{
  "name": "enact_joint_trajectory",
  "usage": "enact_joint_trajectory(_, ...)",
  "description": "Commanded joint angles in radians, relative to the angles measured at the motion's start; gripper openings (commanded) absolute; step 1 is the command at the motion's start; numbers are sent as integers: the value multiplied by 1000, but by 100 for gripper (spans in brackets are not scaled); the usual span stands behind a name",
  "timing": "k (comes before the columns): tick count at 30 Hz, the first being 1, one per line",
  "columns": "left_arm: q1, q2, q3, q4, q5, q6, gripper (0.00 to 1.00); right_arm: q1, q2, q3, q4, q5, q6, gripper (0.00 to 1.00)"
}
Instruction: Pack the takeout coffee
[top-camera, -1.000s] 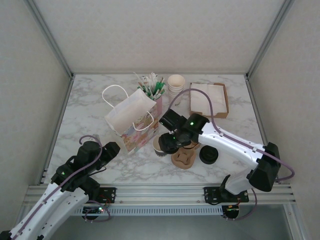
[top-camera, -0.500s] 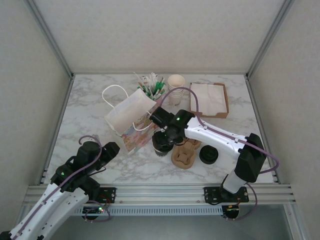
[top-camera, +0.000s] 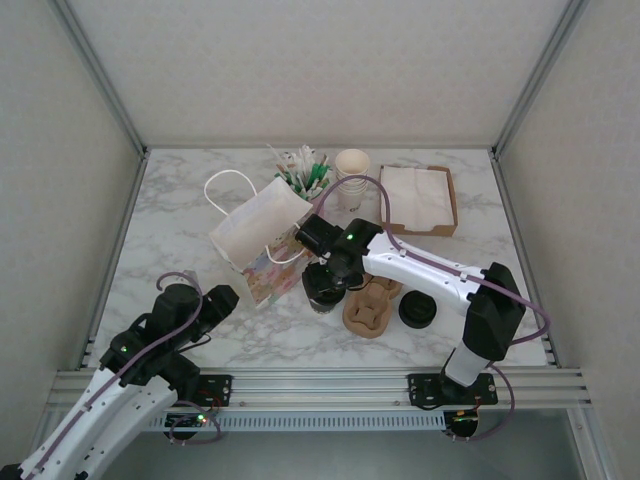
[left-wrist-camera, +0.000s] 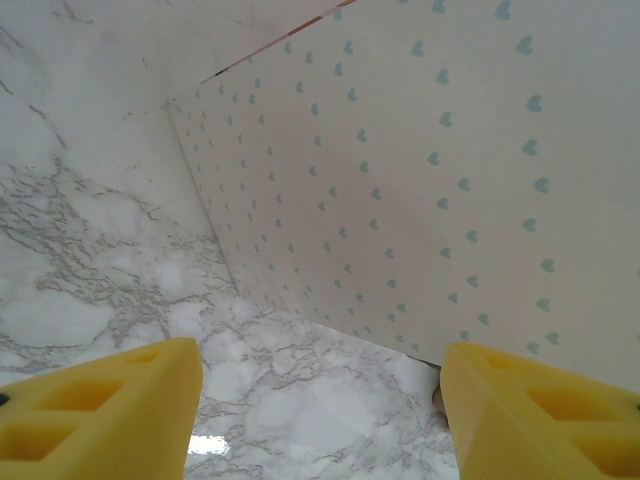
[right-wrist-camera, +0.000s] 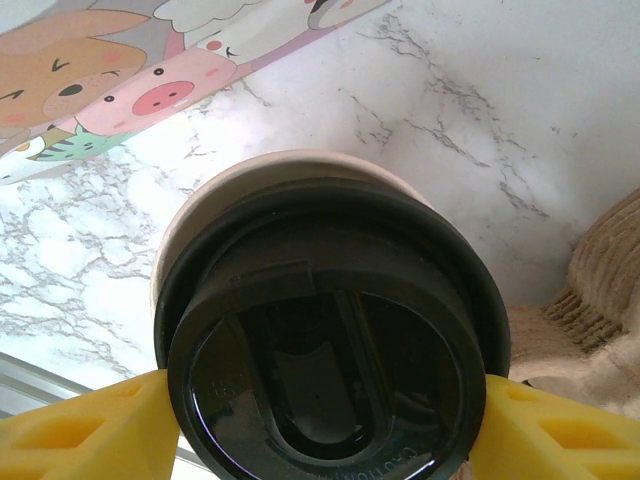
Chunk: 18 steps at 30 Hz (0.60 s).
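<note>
Right wrist: right hand (right-wrist-camera: 325, 428) holds black lid over takeout coffee (right-wrist-camera: 262, 168) (embossed lettering on its lid (right-wrist-camera: 330, 330) illegible).

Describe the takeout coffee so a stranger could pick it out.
On the marble table, find the cartoon-animal paper bag and the brown cardboard cup carrier to its right. The takeout coffee stands between them, a small cream paper cup. Only it has a black lid held over it: the stacked cups at the back are lidless, and the loose black lid beyond the carrier has no cup.
</note>
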Motion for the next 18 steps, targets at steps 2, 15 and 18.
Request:
enact_joint_trajectory(2,-10,-11,19,-26,-25,6,65,5,17,22,7,-23,-6,71)
enact_joint_trajectory(15,-11,-19,12,-26,-26,4,65,5,-4,32,25,-34,23,71)
enact_joint_trajectory(18,-10,-19,8,-25,-27,3,65,5,3,38,22,-34,22,71)
